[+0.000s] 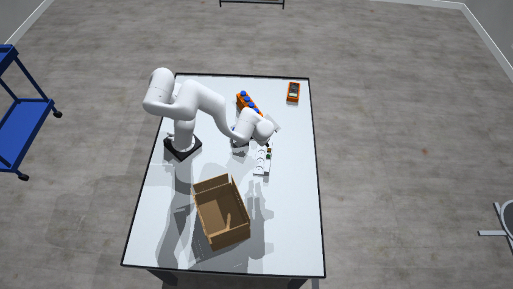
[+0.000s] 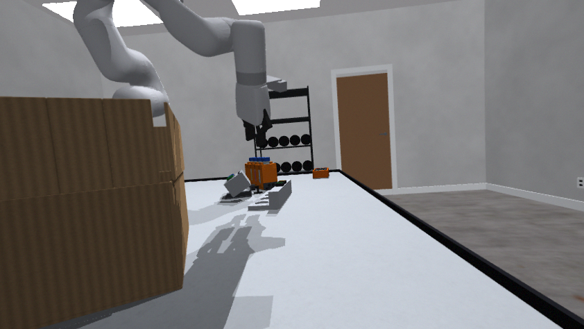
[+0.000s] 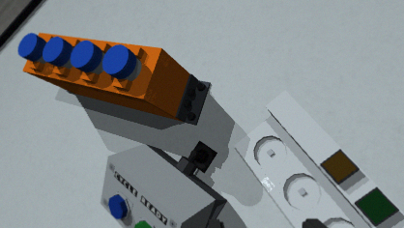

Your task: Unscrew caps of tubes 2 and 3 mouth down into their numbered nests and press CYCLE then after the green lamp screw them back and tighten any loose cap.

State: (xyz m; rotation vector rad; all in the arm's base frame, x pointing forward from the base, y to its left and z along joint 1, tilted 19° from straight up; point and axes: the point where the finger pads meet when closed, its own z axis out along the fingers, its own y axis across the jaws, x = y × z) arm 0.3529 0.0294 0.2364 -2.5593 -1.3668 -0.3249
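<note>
White table top carries everything. Orange decapping station has all four blue caps on, sitting near the far side. Key housing with blue CYCLE key just in front of it; cap tray beside, visible nests bare, both lamps dark. Gripper hangs well above the station, fingers half closed, holding nothing. Cardboard box near the front, orange meter at the far corner.
</note>
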